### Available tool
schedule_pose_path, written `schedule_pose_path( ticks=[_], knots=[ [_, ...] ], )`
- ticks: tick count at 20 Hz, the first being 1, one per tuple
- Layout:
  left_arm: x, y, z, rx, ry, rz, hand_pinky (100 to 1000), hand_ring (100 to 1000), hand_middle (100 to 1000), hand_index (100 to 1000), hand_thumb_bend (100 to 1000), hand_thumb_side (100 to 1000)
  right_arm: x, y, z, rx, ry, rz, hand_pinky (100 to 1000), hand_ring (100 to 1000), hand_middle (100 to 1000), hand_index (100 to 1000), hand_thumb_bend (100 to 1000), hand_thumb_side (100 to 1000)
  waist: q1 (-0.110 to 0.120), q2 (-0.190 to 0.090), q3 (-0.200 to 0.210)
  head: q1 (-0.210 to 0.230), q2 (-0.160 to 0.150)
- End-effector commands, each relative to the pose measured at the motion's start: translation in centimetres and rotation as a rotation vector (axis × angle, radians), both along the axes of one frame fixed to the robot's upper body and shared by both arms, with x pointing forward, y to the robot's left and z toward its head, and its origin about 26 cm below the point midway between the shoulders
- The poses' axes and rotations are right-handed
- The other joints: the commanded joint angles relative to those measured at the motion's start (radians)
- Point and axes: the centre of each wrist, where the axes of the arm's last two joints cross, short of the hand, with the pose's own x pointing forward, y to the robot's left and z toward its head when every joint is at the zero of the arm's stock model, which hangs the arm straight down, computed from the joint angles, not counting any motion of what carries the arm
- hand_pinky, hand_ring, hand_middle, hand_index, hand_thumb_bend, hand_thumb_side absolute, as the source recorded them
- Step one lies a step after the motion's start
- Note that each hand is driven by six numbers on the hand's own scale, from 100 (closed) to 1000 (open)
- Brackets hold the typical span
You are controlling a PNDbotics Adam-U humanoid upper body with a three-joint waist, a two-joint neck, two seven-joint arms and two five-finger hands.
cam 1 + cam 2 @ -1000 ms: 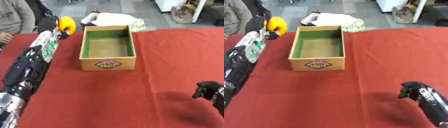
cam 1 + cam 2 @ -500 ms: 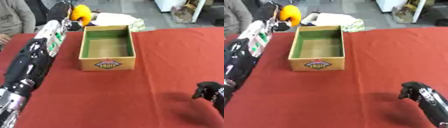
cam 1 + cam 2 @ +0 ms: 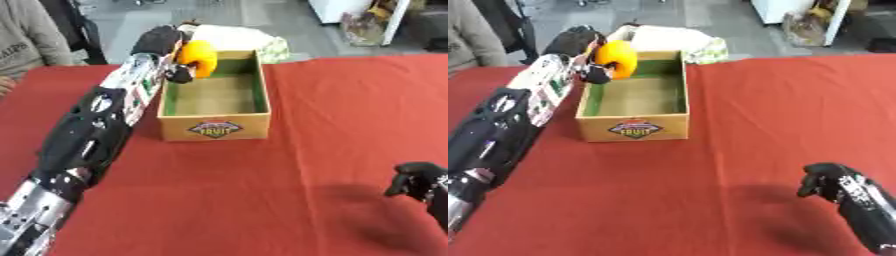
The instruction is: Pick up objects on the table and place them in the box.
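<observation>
My left hand (image 3: 163,42) is curled round a yellow-orange rounded object (image 3: 198,58) and holds it above the far left corner of the cardboard box (image 3: 214,129). The box is open on top, green inside, with a fruit label on its front wall, and nothing shows in it. My left arm stretches from the lower left along the box's left side. My right hand (image 3: 826,181) hovers low at the lower right over the red tablecloth, fingers curled, holding nothing.
A red cloth (image 3: 332,110) covers the table. A white and green bundle (image 3: 243,39) lies just behind the box at the table's far edge. A person's sleeve (image 3: 26,45) shows at the far left.
My left hand has carried the yellow-orange object rightward, from left of the box to above its far left corner. The right hand has stayed put.
</observation>
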Motion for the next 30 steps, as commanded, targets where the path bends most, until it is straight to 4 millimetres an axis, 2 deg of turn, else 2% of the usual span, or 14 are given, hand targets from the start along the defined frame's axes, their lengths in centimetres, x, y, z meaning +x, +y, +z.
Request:
schedule_pose_path(
  ticks=[1,4,5,8,9,10,11,13,16,19,23,25,27,30],
  knots=[
    [0.2,0.1,0.4,0.027,0.051,-0.005,614,505,478,406,100,246,0.2,0.0,0.7,-0.012,-0.024,0.006,607,559,538,710,100,744,-0.004,-0.013,0.0,-0.003,-0.008],
    [0.3,0.2,-0.2,0.055,0.154,0.002,647,548,536,515,100,252,0.2,-0.1,0.7,-0.012,-0.024,0.005,607,559,537,710,100,743,-0.005,-0.013,0.0,-0.004,-0.007],
    [0.3,0.4,-0.3,0.063,0.193,0.011,669,583,575,611,100,257,0.2,-0.1,0.7,-0.012,-0.024,0.005,607,559,537,710,100,743,-0.005,-0.013,0.0,-0.004,-0.007],
    [0.4,0.7,-0.5,0.081,0.306,0.039,695,627,630,708,107,262,0.2,0.0,0.7,-0.011,-0.024,0.005,607,559,537,710,100,744,-0.004,-0.013,0.0,-0.005,-0.008],
    [0.4,0.8,-0.4,0.087,0.338,0.046,708,656,674,756,258,279,0.2,0.0,0.7,-0.011,-0.023,0.005,607,559,537,710,100,745,-0.003,-0.013,0.0,-0.005,-0.009],
    [0.4,0.9,-0.3,0.093,0.362,0.051,720,678,701,783,352,291,0.2,0.0,0.7,-0.012,-0.022,0.004,607,559,537,710,100,744,-0.003,-0.014,0.0,-0.006,-0.009],
    [0.3,0.9,-0.1,0.101,0.377,0.054,737,705,735,820,433,409,0.2,-0.1,0.7,-0.012,-0.022,0.004,607,559,537,710,100,744,-0.003,-0.014,0.0,-0.006,-0.009],
    [0.1,1.0,0.5,0.115,0.377,0.059,761,741,771,864,518,558,0.2,-0.1,0.7,-0.012,-0.022,0.003,607,559,537,710,100,744,-0.003,-0.014,0.0,-0.007,-0.01],
    [-0.3,1.1,1.6,0.111,0.342,0.062,799,789,814,891,582,703,0.2,-0.1,0.7,-0.012,-0.021,0.002,607,559,537,710,100,744,-0.002,-0.014,0.0,-0.007,-0.01],
    [-0.7,1.3,2.7,0.074,0.281,0.065,836,827,840,898,570,741,0.2,-0.1,0.7,-0.012,-0.02,0.002,607,559,537,710,100,745,-0.002,-0.015,0.0,-0.008,-0.01],
    [-1.5,2.1,4.5,0.011,0.165,0.082,855,846,850,901,495,705,0.2,-0.1,0.6,-0.012,-0.019,-0.001,607,559,537,710,100,746,-0.001,-0.015,0.001,-0.008,-0.01],
    [-2.0,2.6,5.4,-0.031,0.072,0.1,847,839,841,896,414,660,0.2,-0.2,0.6,-0.013,-0.018,-0.003,607,558,537,710,100,746,-0.001,-0.015,0.002,-0.01,-0.01],
    [-2.6,3.2,6.3,-0.087,-0.051,0.127,813,807,808,869,140,585,0.2,-0.2,0.6,-0.012,-0.018,-0.004,607,558,537,710,100,746,-0.001,-0.016,0.006,-0.012,-0.01],
    [-3.5,4.0,6.9,-0.238,-0.256,0.184,766,769,771,849,100,572,0.1,-0.2,0.6,-0.01,-0.016,-0.005,607,558,537,710,100,743,-0.003,-0.017,0.011,-0.016,-0.009]
  ],
)
